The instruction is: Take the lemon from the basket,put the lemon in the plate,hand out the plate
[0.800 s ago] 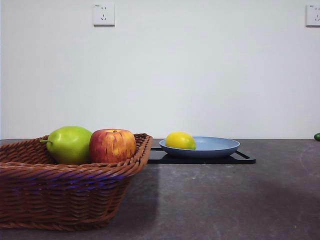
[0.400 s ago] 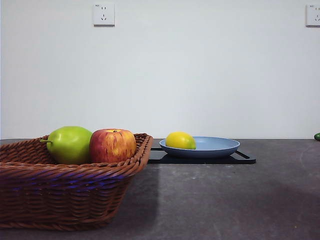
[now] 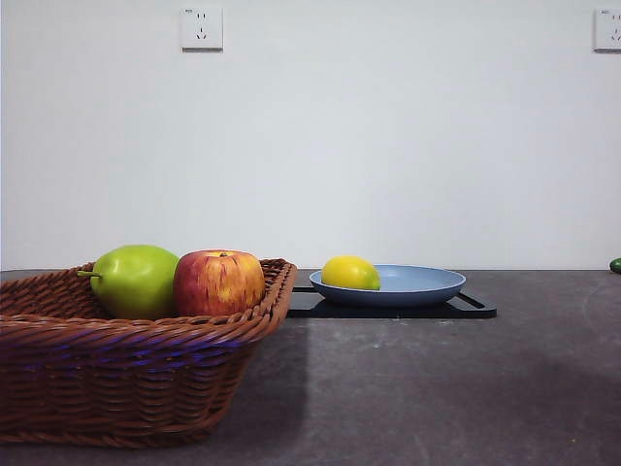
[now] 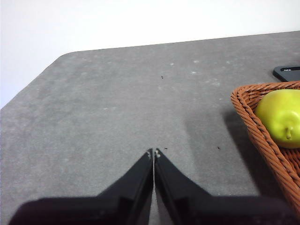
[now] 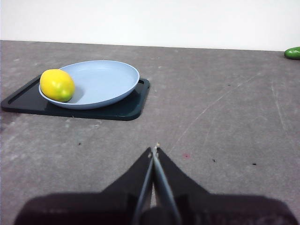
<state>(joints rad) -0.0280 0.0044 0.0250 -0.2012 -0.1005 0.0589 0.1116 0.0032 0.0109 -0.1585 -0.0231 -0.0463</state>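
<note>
The right gripper (image 5: 154, 151) hangs over bare grey table (image 5: 225, 117) with its two black jaws pressed together, holding nothing. At its 10 o'clock sits one smooth oval lemon (image 5: 57, 85) inside one matte blue-grey plate (image 5: 105, 79), on one flat black tray (image 5: 126, 105). The left gripper (image 4: 153, 153) is likewise closed and empty. At its 3 o'clock stands one woven wicker basket (image 4: 255, 124), holding one green pear (image 3: 136, 280) and one streaked apple (image 3: 219, 282).

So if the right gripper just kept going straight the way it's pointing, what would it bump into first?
Probably nothing: the right gripper, jaws shut, points across bare table. The plate with the lemon on the black tray sits off to one side, though depth is hard to judge.
</note>
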